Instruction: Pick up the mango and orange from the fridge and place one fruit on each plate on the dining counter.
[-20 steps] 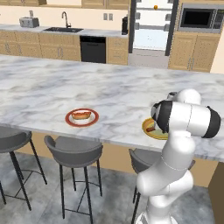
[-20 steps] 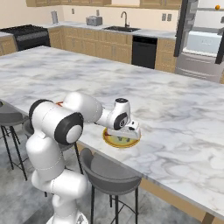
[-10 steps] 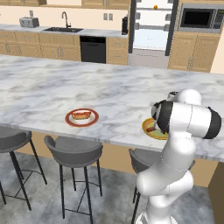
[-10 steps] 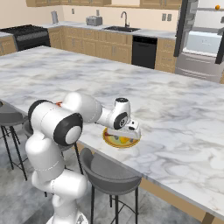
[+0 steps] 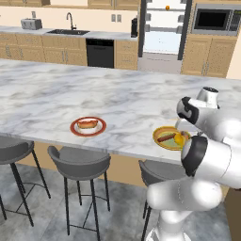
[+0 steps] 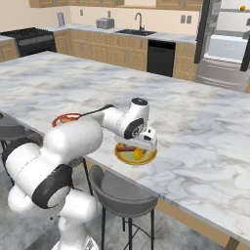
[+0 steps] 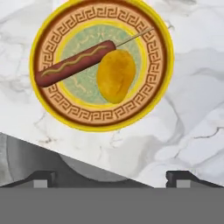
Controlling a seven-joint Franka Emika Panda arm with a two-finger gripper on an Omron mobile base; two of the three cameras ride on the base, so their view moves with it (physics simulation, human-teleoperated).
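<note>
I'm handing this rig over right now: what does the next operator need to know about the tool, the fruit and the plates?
Tool: open, holding nothing, above the yellow-rimmed plate.
Mango: lying on that plate beside a sausage on a stick, so this fruit is placed.
Orange: on a top shelf of the open fridge.
Red-rimmed plate: on the dining counter, holds a hot dog, no fruit.
Left: fetch the orange and set it on the red-rimmed plate.
</note>
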